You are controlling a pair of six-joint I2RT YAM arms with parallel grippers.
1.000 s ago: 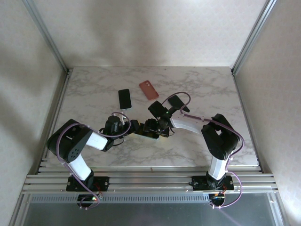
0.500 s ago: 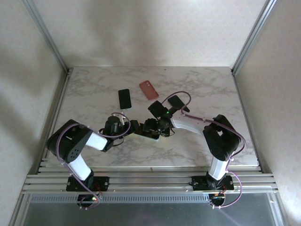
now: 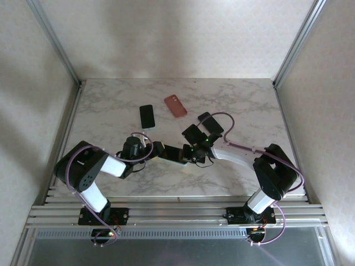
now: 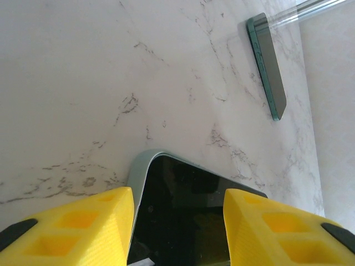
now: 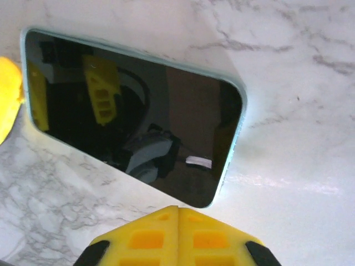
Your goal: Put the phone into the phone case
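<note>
Top external view, contents:

- Table (image 3: 249,105): white marble with grey veins, walled left, right and far, aluminium rails (image 3: 177,209) along the near edge.
- Black phone (image 3: 146,116): flat, left of centre, towards the far side.
- Red phone case (image 3: 175,106): flat, just right of and beyond the black phone, apart from it.
- Dark flat slab (image 3: 211,122): right of centre; phone or case cannot be told.
- Pale-edged phone (image 3: 176,157): dark face up, near centre, between both arms.
- Left gripper (image 3: 165,151): low, meeting the pale-edged phone's left end.
- Right gripper (image 3: 190,158): low, at that phone's right end.
- Purple cables (image 3: 222,115): looped over each arm.
</note>
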